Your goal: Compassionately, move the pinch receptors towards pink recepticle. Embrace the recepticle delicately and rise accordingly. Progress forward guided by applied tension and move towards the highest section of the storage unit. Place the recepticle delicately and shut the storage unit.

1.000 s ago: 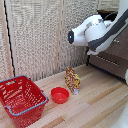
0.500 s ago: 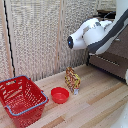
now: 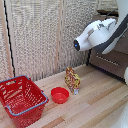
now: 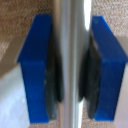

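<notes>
Fingers (image 4: 37,70) are clamped on a vertical silver bar (image 4: 70,60): in the wrist view both blue pads press it from either side, dark rubber faces touching the metal, no gap. That bar looks like a drawer handle on the dresser (image 3: 111,61), though the wrist view is too tight to show which drawer.

Gripper (image 4: 70,75) itself isn't visible in the exterior view; only the white arm (image 3: 97,34) shows there, reaching from the exterior view's right edge across the front of the dark brown dresser, its round end cap facing the camera.

Dresser sits at the exterior view's right, far side, against the woven screen wall (image 3: 40,37). One drawer front with a silver bar handle (image 3: 109,59) is visible below the arm; the upper part is hidden behind the arm, so I can't tell whether the top drawer is open or closed.

Pink mug: can't see it in either view.

On the wooden table top:
- red mesh basket (image 3: 22,100) near left, with a blue rim
- shallow red bowl (image 3: 60,94) just right of the basket, not touching it
- crinkled snack bag (image 3: 72,80) standing upright just right of and behind the bowl, close to it

All three are well apart from the arm and the dresser.
</notes>
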Motion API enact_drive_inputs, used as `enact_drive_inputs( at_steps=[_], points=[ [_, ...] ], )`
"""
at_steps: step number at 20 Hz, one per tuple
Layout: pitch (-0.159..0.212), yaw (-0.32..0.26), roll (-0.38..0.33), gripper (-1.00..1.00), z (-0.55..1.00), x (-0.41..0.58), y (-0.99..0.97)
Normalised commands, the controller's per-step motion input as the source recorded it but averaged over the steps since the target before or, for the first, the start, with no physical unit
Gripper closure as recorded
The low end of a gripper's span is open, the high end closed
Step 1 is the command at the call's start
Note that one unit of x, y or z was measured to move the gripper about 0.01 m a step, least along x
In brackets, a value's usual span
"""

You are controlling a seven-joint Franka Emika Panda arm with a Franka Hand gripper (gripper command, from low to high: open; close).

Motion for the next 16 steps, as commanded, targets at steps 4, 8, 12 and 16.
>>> enact_drive_inputs(
  at_steps=[4, 8, 12, 16],
  points=[
    [0.105, 0.087, -0.029, 1.00, 0.14, 0.000, -0.79],
    [0.097, 0.088, -0.022, 1.00, 0.09, 0.000, -0.76],
    [0.058, 0.079, -0.020, 1.00, 0.04, 0.000, -0.55],
    [0.021, 0.046, 0.000, -1.00, 0.00, 0.004, -0.04]
  ],
)
